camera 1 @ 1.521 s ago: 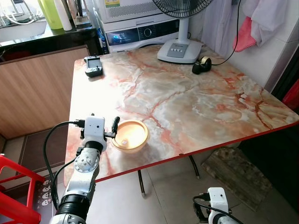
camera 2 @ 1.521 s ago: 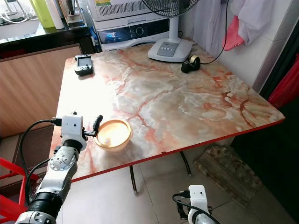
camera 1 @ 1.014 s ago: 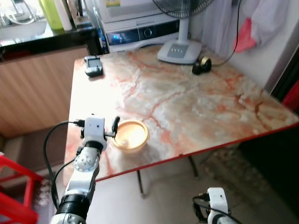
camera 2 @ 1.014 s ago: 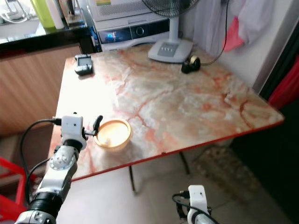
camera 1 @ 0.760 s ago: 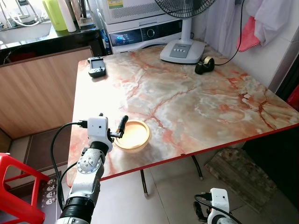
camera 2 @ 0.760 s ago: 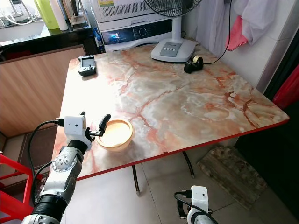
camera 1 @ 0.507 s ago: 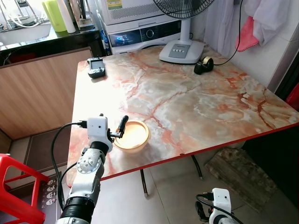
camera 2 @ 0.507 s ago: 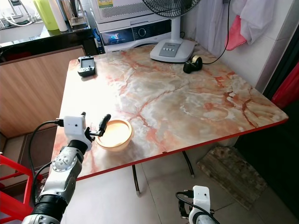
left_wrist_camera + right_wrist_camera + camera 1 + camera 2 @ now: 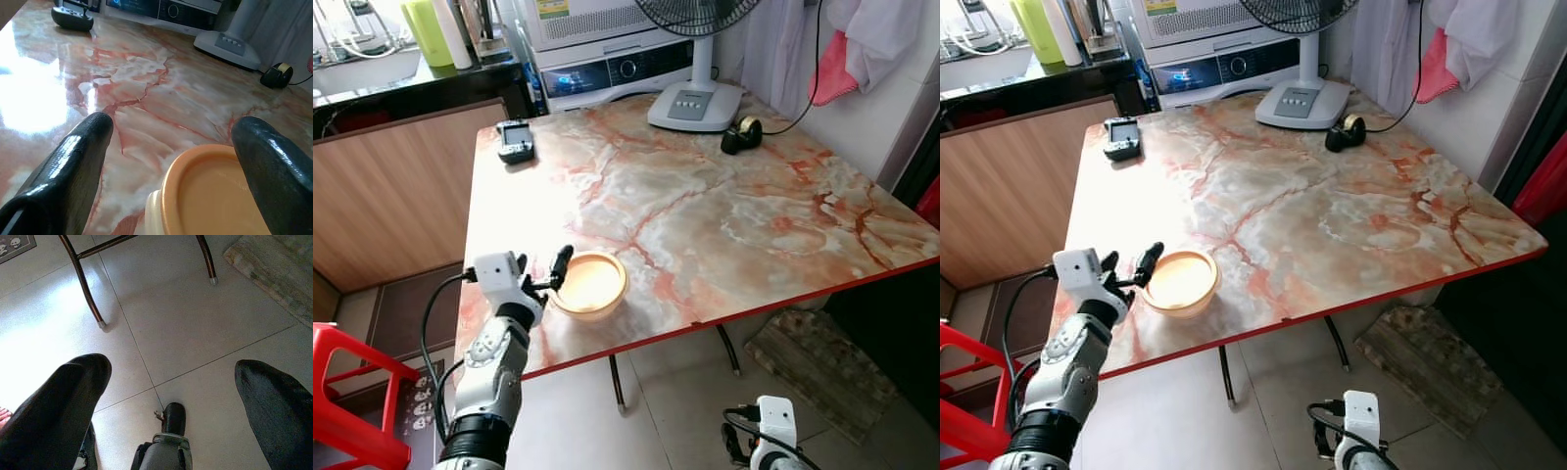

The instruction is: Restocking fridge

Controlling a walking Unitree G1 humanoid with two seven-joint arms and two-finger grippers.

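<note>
- A round orange container [image 9: 590, 284] with a lid is sitting on the marble-patterned table [image 9: 705, 206], near the table's front edge at about 7 o'clock from its middle.
- The left gripper [image 9: 171, 142] is hovering at the container's 9 o'clock side, its two black fingers [image 9: 73, 156] spread wide and gripping nothing; the wrist view is showing the container's near rim lying between the fingertips.
- The right gripper [image 9: 171, 377] is hanging low beside the table, over the tiled floor [image 9: 161, 323], fingers wide apart and empty.
- A small black handheld device [image 9: 516, 142] is lying at the table's far left corner, around 11 o'clock.
- A white fan base [image 9: 695, 103] is standing at the far edge near 12 o'clock, with a black tape dispenser [image 9: 741, 135] just beside it toward 1 o'clock.
- A red stool [image 9: 352, 392] is standing on the floor at 8 o'clock.
</note>
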